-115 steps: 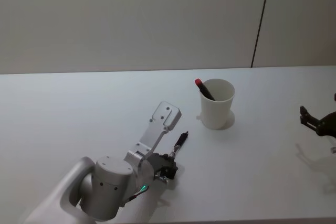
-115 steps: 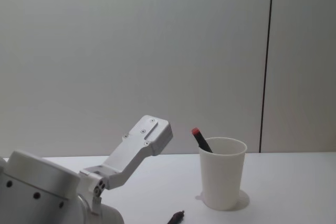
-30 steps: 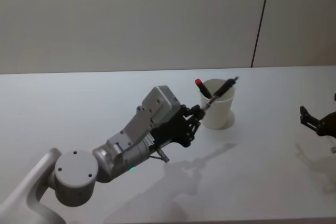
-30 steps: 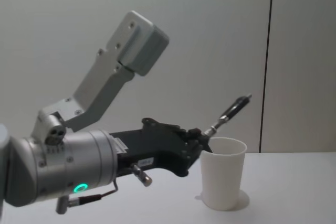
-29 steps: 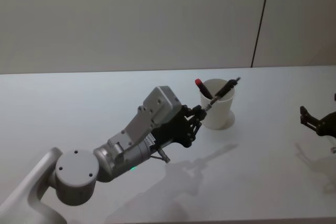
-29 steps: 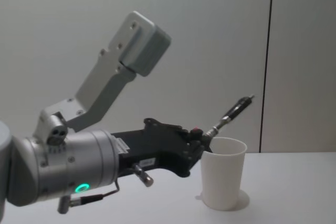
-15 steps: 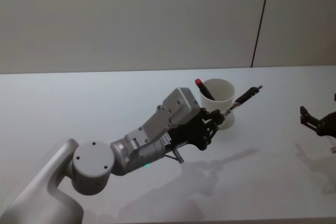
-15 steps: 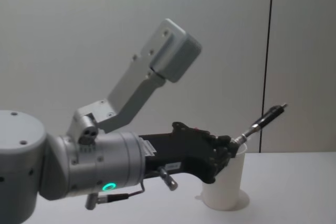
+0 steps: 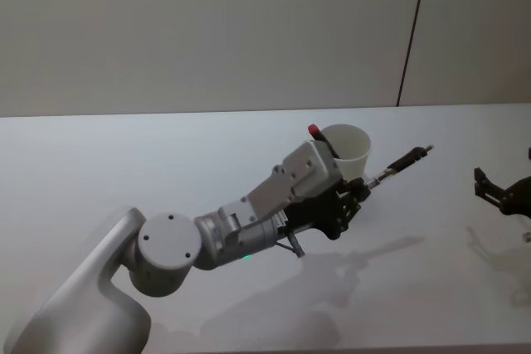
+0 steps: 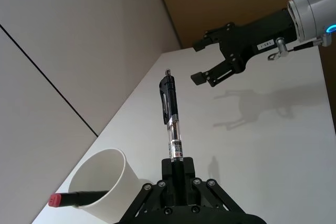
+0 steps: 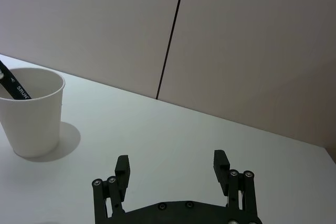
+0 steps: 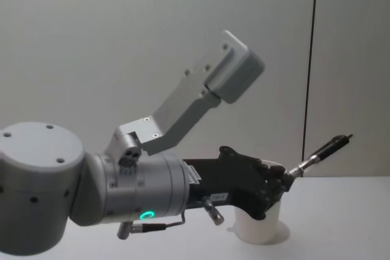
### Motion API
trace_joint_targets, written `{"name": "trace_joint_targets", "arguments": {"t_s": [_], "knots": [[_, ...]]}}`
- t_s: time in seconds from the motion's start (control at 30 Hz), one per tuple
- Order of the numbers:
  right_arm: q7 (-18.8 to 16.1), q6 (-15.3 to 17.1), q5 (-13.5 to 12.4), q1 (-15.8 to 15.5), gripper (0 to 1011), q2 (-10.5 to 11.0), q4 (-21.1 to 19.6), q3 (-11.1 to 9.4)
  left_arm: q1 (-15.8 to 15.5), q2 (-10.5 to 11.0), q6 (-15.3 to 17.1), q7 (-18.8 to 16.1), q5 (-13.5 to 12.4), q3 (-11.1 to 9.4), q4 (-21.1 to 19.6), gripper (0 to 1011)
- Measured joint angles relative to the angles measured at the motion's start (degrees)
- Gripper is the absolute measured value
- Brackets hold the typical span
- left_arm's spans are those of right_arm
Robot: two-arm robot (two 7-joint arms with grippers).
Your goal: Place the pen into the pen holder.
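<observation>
Step in hand: carry and align. Left claw (image 9: 362, 186) clamped on lower end of pen (image 9: 402, 161), in air just in front of pen holder (image 9: 350, 143). Pen slants up and away past cup's right side, not over mouth. Red-capped marker (image 9: 314, 131) sits inside. Right claw (image 11: 172, 163) spread wide, empty, parked well apart over counter (image 9: 124, 163). Next, likely: bring pen above mouth, tip steeper, lower, let go

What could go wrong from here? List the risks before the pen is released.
1. The left tool grips the pen by one end, slanting out past the pen holder; released now, it would likely land on the table.
2. That tool sits close to the holder; re-aiming could tip it.
The right tool is parked open, far right.
</observation>
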State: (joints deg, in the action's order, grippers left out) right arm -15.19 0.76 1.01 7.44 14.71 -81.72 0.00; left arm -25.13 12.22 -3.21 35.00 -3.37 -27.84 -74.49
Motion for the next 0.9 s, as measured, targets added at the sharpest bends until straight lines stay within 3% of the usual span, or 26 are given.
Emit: {"name": "trace_joint_targets", "arguments": {"t_s": [0.37, 0.9], "knots": [[0.0, 0.0, 0.0, 0.0, 1001, 0.0, 0.0, 0.0, -0.34, -0.55, 2.7, -2.06, -3.52, -0.97, -0.36, 127], [-0.06, -0.05, -0.14, -0.08, 1001, 0.02, -0.02, -0.01, 0.18, -0.65, 4.31, -5.22, -5.81, -1.77, -1.59, 127]]}}
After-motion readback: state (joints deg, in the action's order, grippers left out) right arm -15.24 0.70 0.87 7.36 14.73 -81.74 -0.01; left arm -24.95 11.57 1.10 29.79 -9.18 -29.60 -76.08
